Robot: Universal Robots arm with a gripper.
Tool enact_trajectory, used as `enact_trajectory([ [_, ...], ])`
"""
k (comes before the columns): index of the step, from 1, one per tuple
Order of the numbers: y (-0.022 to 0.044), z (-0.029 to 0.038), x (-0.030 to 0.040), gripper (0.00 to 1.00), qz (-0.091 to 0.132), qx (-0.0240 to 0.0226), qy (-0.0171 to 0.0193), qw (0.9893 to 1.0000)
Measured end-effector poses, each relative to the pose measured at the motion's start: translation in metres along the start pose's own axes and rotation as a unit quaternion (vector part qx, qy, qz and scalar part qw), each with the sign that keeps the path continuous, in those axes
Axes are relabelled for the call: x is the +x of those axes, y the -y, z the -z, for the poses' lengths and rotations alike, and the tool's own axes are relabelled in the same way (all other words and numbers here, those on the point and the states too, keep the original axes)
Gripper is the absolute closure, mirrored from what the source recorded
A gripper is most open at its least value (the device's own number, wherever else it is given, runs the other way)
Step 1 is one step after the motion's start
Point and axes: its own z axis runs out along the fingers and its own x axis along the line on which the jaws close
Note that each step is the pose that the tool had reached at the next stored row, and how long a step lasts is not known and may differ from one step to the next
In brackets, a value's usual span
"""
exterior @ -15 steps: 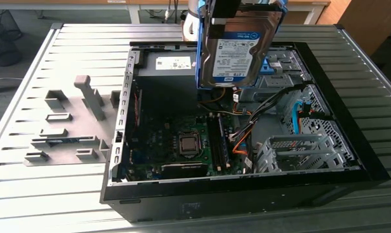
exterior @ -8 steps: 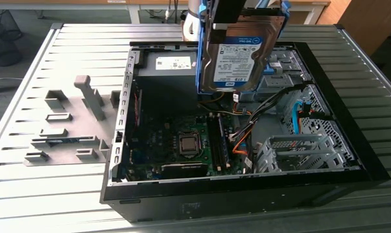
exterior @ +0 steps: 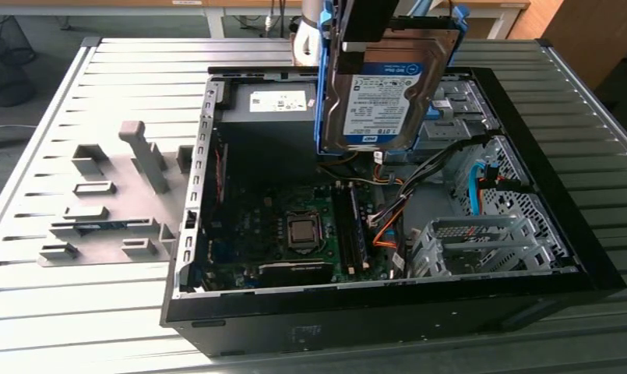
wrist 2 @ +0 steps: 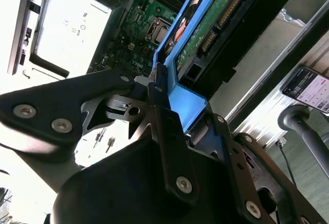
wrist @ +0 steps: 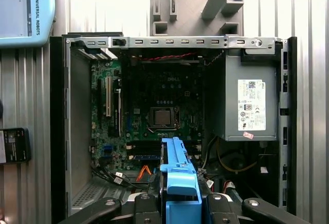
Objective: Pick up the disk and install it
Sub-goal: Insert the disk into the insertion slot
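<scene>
Disk in the jaws, hanging over the open case

The gripper (wrist 2: 169, 126) has its jaws clenched on the blue carrier edge of the disk (exterior: 384, 97), which hangs on edge, long axis running straight down from the jaws. In the exterior view it sits around 12 o'clock above the open computer case (exterior: 204, 234) on the desk (exterior: 95, 312), the drive cage (exterior: 469, 245) beyond toward 4 o'clock.

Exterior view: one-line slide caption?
The hand holds the disk upright above the open computer case on the slatted table.
</scene>
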Motion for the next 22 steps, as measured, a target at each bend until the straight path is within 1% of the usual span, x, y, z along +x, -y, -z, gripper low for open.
enact_trajectory([
  [11, 0.0000, 0.0000, 0.0001, 0.64, 0.000, 0.0000, 0.0000, 1.0000],
  [13, 0.0016, 0.0000, 0.0002, 0.64, 0.000, 0.0000, 0.0000, 1.0000],
  [16, 0.0064, -0.0001, 0.0000, 0.64, 0.000, 0.0000, 0.0000, 1.0000],
  [18, 0.0072, -0.0001, 0.0001, 0.64, 0.000, 0.0000, 0.0000, 1.0000],
  [20, 0.0073, -0.0001, 0.0019, 0.64, 0.000, 0.0000, -0.0001, 1.0000],
  [22, 0.0074, -0.0001, 0.0054, 0.64, 0.000, 0.0000, 0.0000, 1.0000],
])
